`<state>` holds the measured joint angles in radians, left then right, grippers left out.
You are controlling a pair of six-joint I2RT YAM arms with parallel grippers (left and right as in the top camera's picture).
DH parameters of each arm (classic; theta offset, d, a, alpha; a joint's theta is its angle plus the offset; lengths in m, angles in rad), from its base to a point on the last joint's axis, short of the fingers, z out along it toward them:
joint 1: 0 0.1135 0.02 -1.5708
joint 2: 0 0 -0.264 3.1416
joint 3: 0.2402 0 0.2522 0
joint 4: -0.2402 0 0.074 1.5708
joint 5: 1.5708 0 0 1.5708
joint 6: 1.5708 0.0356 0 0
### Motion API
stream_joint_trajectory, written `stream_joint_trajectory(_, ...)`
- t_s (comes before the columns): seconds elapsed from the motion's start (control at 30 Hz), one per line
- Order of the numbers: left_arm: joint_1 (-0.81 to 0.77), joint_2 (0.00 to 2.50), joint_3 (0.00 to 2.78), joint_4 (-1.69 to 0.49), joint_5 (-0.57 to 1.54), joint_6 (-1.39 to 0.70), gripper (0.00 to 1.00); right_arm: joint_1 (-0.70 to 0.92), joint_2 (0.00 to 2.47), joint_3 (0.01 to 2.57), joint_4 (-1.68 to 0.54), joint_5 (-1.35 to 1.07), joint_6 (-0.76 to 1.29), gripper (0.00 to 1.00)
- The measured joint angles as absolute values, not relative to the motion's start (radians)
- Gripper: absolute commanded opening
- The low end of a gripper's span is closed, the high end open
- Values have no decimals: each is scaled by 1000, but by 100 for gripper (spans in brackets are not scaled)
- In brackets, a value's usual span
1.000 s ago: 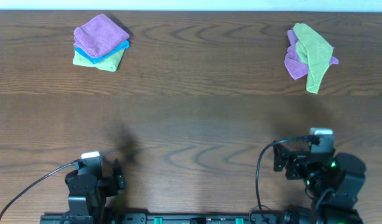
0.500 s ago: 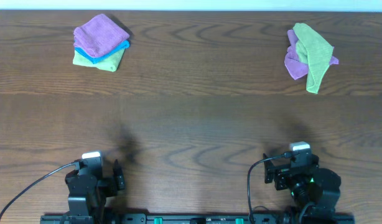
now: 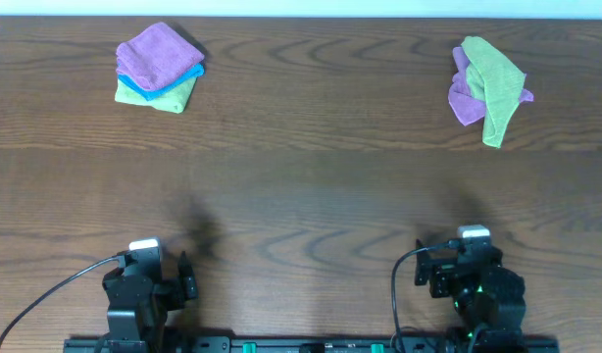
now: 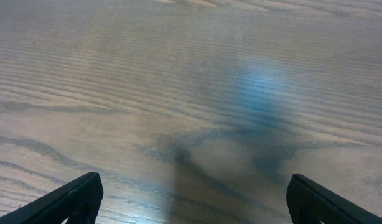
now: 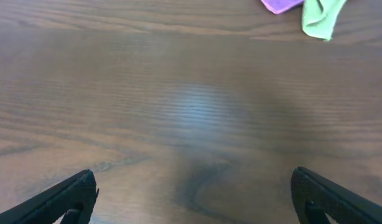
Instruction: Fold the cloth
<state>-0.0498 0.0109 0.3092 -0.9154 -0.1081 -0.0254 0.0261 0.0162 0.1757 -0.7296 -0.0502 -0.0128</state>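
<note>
A crumpled pile of cloths, a green cloth (image 3: 494,80) over a purple cloth (image 3: 464,101), lies at the far right of the table; its lower edge shows at the top of the right wrist view (image 5: 318,16). A neat stack of folded cloths (image 3: 158,67), purple on blue on green, sits at the far left. My left gripper (image 4: 191,202) is open and empty over bare wood near the front edge. My right gripper (image 5: 194,199) is open and empty, also near the front edge, far from both piles.
The dark wooden table (image 3: 311,186) spans the view. Both arm bases (image 3: 144,289) sit at the front edge with cables trailing beside them.
The right arm has drawn back toward the front edge and a little to the left, settling at its base. The left arm has not moved. The cloths are unchanged.
</note>
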Motion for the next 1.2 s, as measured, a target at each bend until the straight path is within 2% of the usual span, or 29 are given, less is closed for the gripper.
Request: stream_joint_trajectory(1.2,-50,11,309,-915,-109,-25,95,27,16,175,-729,-18,15,99)
